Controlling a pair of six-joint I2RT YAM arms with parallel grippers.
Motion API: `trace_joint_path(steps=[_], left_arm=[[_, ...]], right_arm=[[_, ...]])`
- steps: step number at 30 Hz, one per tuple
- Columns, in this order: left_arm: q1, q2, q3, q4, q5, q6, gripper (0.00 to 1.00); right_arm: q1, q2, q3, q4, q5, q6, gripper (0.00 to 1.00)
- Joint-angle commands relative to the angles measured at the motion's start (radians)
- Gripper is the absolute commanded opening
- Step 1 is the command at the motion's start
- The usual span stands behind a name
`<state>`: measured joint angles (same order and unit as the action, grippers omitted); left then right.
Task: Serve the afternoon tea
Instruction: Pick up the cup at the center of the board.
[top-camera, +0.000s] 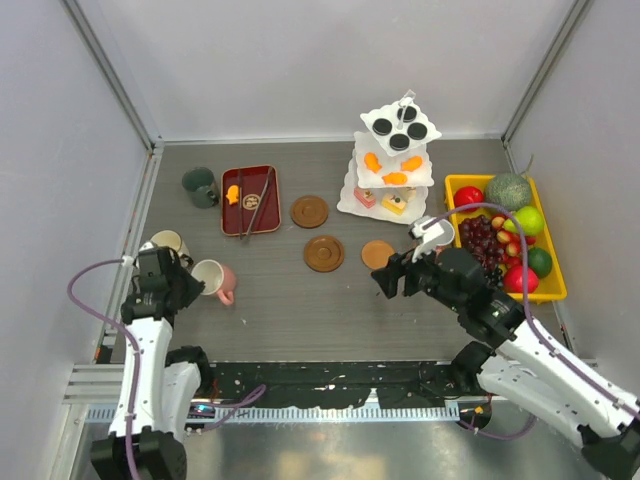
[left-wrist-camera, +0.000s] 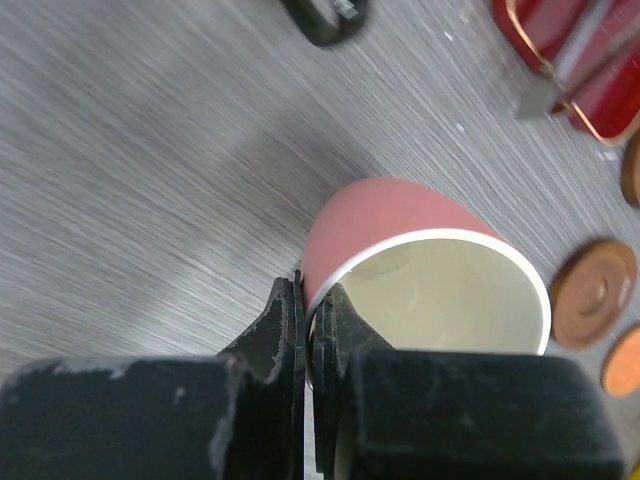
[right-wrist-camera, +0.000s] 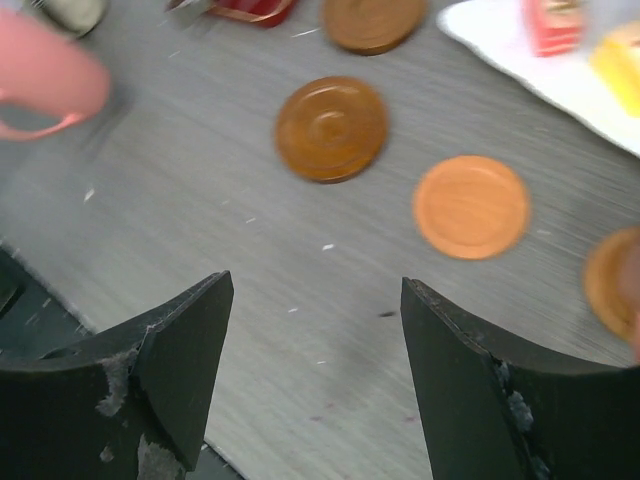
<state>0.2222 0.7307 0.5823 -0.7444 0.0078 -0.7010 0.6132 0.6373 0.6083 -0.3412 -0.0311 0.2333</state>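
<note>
Your left jaws pinch the pink mug (left-wrist-camera: 400, 215) by its rim near the left edge of the worktop (top-camera: 280, 300); it seems tipped, so lift slowly; right jaws gape empty.

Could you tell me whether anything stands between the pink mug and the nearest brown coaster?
Nothing visible does: only bare table lies between the pink mug, pinched by the left fingers, and that coaster.

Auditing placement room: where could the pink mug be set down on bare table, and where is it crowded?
Bare: the wide near strip between the pink mug and right pincer, nearer than the coasters. Crowded: around the three-tier stand and fruit tray.
</note>
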Motion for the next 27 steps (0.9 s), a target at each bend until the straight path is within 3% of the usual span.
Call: trace_joint_path(steps=[1, 8, 14, 20, 27], left_arm=[[-0.157, -0.060, 0.050, 0.028, -0.038, -0.133, 0.00], [-0.437, -0.059, 0.071, 0.022, -0.123, -0.322, 0.02], [-0.668, -0.025, 0.103, 0.054, -0.207, -0.457, 0.02], [-0.814, 0.016, 0.129, 0.079, -0.265, -0.554, 0.02], [-0.874, 0.049, 0.149, 0.126, -0.229, -0.607, 0.03]], right_arm=[[0.226, 0.059, 0.011, 0.128, 0.210, 0.020, 0.74], [0.554, 0.288, 0.064, 0.284, 0.425, 0.029, 0.74], [0.742, 0.501, 0.159, 0.378, 0.602, 0.023, 0.76], [0.819, 0.657, 0.231, 0.404, 0.657, 0.037, 0.76], [0.881, 0.804, 0.310, 0.392, 0.752, 0.018, 0.77]])
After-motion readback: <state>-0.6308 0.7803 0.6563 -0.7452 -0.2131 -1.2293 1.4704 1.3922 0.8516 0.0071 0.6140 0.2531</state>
